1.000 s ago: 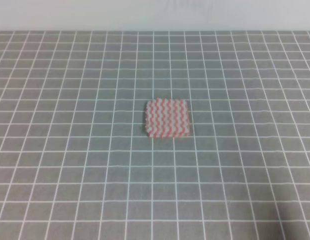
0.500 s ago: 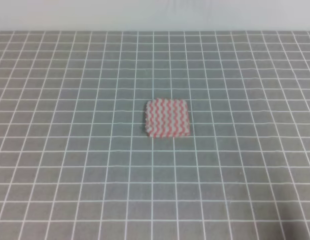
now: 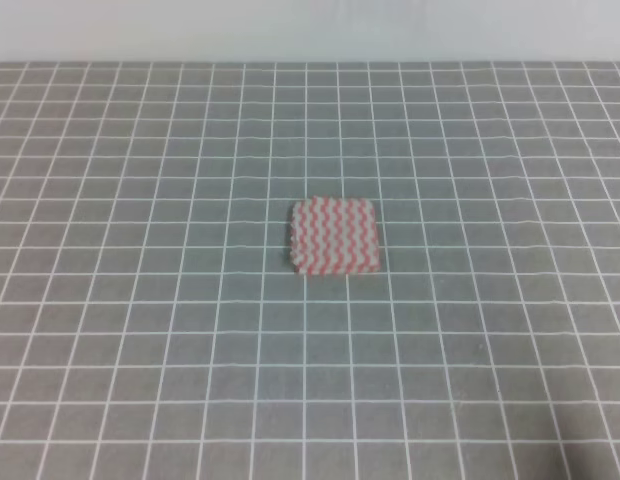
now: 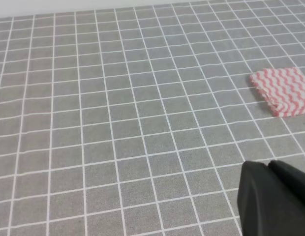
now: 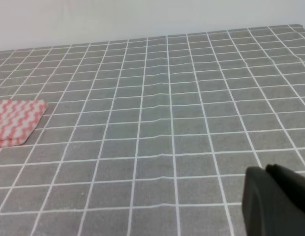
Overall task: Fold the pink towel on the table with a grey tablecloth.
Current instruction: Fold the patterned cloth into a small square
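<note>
Pink towel lies compact at desk ctr: thin, soft, floppy; pinch 3 o'clock edge. Both end effectors' open/closed state unclear.

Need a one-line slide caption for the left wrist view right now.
Left gripper at lower right, above the grey gridded tablecloth; pink towel lies apart at the right edge.

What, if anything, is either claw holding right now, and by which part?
Nothing is held. The pink towel lies alone on the table with a grey tablecloth, with the left claw and right claw well away from it.
</note>
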Controlling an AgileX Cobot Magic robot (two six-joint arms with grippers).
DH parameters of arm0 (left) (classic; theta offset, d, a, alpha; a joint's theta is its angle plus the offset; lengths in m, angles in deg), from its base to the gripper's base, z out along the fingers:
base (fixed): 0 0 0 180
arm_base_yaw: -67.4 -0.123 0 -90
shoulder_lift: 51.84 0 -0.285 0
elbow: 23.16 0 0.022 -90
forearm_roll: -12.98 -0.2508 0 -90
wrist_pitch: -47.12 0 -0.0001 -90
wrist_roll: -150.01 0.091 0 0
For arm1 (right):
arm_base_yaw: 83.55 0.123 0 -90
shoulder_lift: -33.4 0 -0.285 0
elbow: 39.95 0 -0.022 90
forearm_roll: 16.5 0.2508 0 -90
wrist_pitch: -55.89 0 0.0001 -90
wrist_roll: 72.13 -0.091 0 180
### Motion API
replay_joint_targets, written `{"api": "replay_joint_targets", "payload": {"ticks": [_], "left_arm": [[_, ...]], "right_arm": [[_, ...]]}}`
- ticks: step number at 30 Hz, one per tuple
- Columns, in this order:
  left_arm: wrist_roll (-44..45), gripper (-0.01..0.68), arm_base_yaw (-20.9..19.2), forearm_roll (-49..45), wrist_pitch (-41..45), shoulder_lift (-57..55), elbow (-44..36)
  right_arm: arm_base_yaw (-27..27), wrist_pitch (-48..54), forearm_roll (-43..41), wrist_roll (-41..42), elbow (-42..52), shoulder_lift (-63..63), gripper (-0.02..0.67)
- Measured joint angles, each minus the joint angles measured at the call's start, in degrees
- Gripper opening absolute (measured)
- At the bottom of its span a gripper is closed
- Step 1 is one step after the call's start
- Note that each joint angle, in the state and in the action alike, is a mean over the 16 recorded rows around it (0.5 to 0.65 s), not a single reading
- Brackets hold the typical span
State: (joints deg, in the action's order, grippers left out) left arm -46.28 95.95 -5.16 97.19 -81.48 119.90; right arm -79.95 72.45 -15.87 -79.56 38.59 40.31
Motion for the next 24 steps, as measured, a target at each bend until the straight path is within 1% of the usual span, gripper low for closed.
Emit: {"api": "replay_joint_targets", "payload": {"ticks": [12, 16, 21, 24], "left_arm": [[-0.17, -0.002, 0.00, -1.49, -0.09, 0.07, -0.05], [-0.85, -0.002, -0.11, -3.30, -2.20, 1.12, -0.98], [-1.71, -0.002, -1.84, -4.94, -12.08, 5.50, -6.13], [-2.20, -0.002, -4.09, -4.12, -19.50, 9.72, -10.92]], "right_arm": [[0.01, 0.00, 0.14, -0.01, 0.00, 0.00, -0.016], [0.01, -0.06, 0.13, -0.01, 0.09, 0.01, -0.016], [0.00, 0.00, 0.17, -0.01, -0.17, -0.02, -0.016], [-0.02, 0.00, 0.17, -0.01, -0.17, -0.02, -0.016]]}}
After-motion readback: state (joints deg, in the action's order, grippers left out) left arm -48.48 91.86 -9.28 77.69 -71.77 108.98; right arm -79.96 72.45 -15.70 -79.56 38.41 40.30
